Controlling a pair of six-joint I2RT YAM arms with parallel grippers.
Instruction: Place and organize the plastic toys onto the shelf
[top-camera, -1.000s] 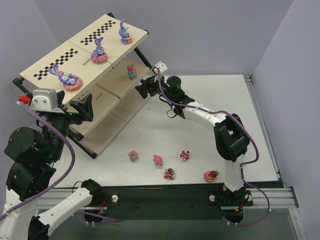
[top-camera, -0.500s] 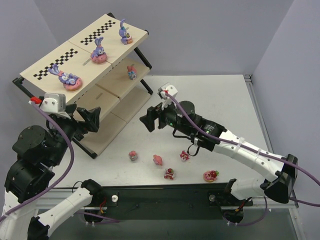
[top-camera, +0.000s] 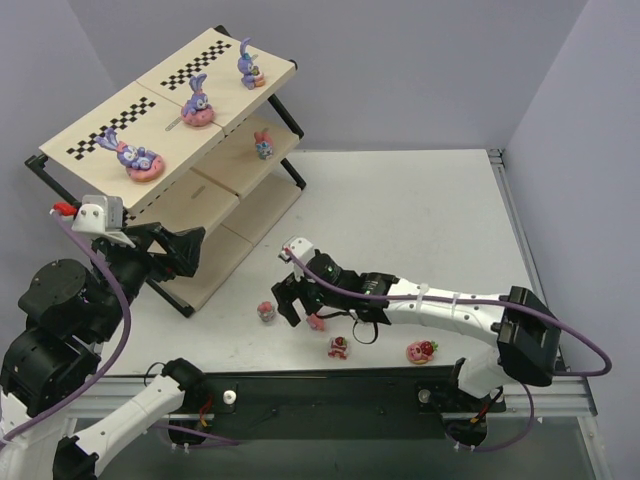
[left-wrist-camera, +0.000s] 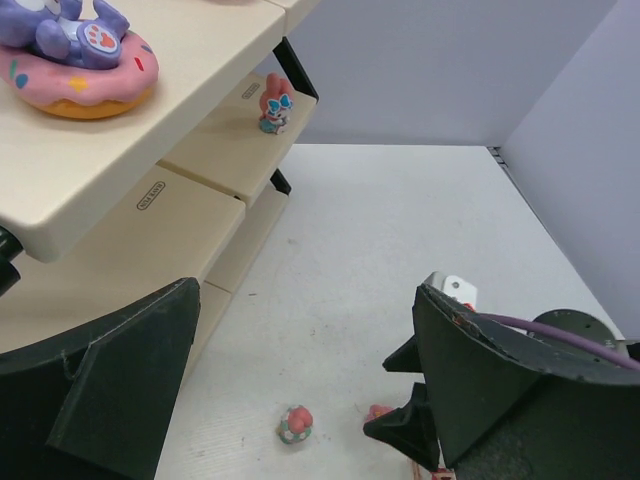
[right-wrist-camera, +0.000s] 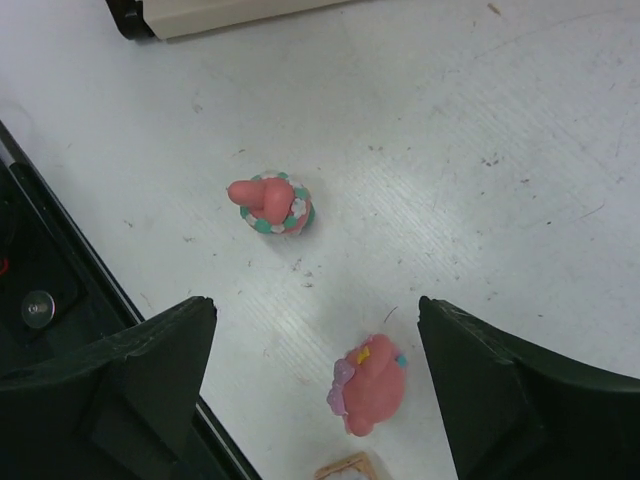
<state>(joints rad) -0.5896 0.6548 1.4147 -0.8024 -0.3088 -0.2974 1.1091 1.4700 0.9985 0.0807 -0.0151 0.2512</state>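
At the lower centre of the top view, the right gripper (top-camera: 298, 300) hung low over the table (top-camera: 420, 220), its fingers spread wide and empty. A pink toy (right-wrist-camera: 368, 385) showed between them in the wrist view, and a green-based toy (right-wrist-camera: 272, 203) lay further up that frame. At the left, the left gripper (top-camera: 185, 250) was also wide open and held nothing, near the lower front of the shelf (top-camera: 225, 178), where three bunnies (top-camera: 197, 103) sat on the top board and a pink figure (top-camera: 264, 145) on the middle tier.
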